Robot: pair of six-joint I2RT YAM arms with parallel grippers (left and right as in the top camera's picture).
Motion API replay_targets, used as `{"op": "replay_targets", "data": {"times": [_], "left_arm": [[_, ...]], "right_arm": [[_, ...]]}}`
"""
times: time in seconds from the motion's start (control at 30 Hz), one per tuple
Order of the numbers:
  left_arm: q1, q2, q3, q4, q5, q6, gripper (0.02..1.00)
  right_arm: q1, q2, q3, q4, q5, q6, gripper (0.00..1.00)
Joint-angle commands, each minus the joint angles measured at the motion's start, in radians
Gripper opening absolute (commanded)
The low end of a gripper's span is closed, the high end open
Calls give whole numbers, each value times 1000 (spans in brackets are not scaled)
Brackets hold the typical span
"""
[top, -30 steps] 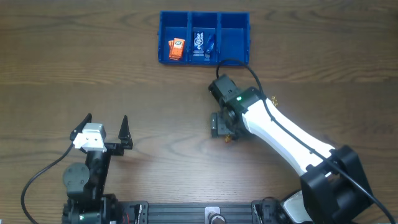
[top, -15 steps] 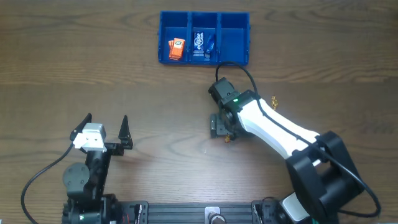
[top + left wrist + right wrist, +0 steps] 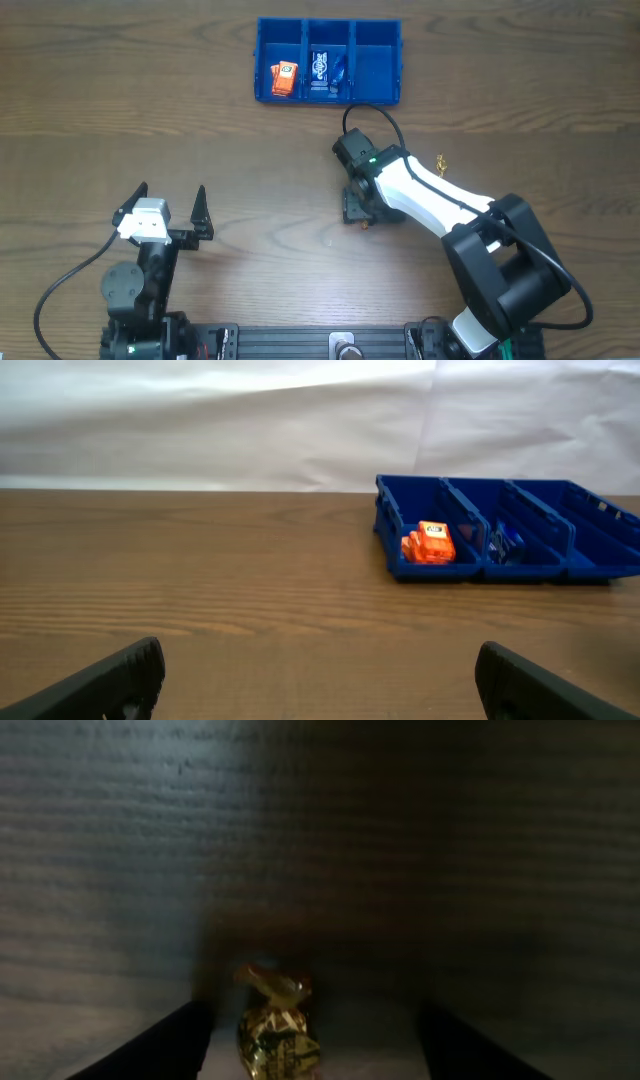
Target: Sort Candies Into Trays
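Candy (image 3: 277, 1032) in a gold wrapper is lying on the table (image 3: 250, 150). The right hand (image 3: 315, 1015) is standing down over it with its two fingers spread, one on each side, and is not pinching it yet. From above, that hand (image 3: 358, 207) is sitting low on the wood, below the blue tray (image 3: 259, 60) and well apart from it.

A second small gold piece (image 3: 440, 160) is lying loose on the table beside the right arm. It is too small to be sure it is the same kind.

In the tray, an orange candy (image 3: 284, 80) is lying in the left compartment and blue candies (image 3: 326, 70) are lying in the middle one. The right compartment (image 3: 376, 62) is looking bare.

The left hand (image 3: 170, 208) is waiting near its own base with its fingers spread wide and nothing between them, facing the tray from far off.

Judging by this, the sorting is well under way. Two kinds are already binned, and the gold candy, and likely the loose piece too, are waiting to be picked up and carried to the bare compartment.
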State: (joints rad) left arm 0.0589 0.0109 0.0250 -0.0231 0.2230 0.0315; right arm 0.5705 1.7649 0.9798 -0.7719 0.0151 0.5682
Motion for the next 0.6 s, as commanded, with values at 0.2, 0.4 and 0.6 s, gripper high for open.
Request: {"op": "replay_targets", "data": {"times": [0.2,0.4,0.6], "left_arm": [[6,-6,-19,-33,11,14,998],[6,-6,-19,-33,11,14,998],[6,-6,-19,-33,11,14,998]], "right_arm": [[11,19,-5,12,6,4,454],[13,19,-5,14,0,8,294],[14,19,-4,31,-26,8,180]]}}
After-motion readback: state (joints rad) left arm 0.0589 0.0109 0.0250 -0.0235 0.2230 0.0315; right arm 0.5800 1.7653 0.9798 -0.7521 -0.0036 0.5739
